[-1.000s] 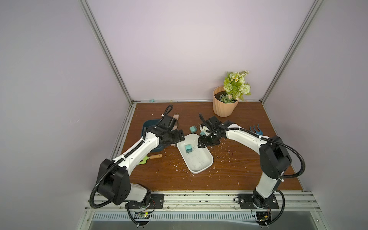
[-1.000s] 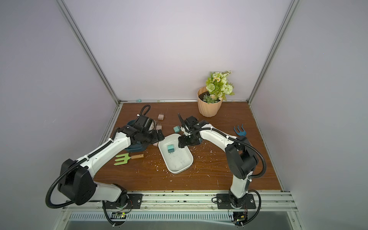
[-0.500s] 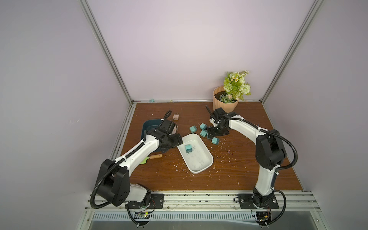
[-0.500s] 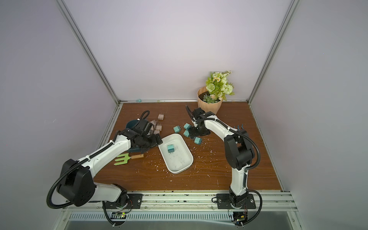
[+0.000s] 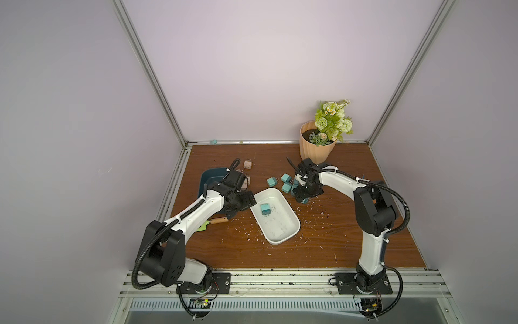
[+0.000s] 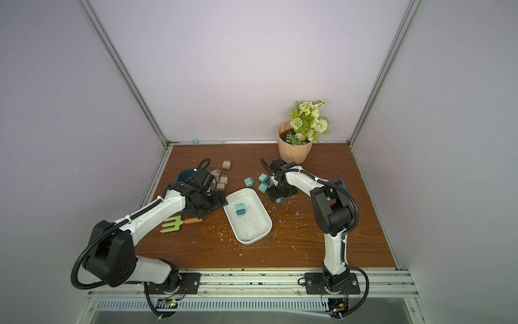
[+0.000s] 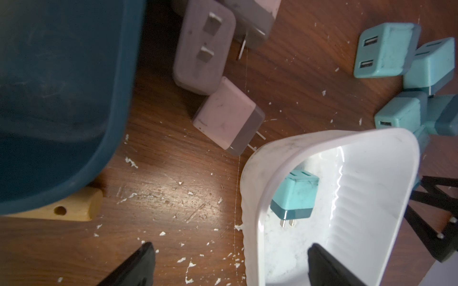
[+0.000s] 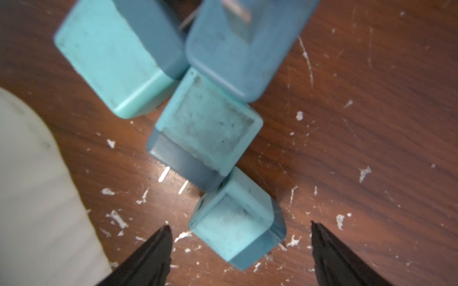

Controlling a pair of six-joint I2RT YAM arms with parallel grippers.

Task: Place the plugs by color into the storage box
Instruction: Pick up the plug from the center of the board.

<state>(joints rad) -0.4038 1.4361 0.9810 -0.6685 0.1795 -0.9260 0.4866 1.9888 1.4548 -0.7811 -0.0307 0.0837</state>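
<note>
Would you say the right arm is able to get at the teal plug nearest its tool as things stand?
Probably yes: the right tool is open and straddles that teal plug, with only table on both flanks. A neighbouring teal plug touches one corner and might get nudged.

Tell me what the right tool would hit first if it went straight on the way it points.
Probably the nearest teal plug, lying dead ahead of the open right tool, with the table under it; the depth is hard to judge.
</note>
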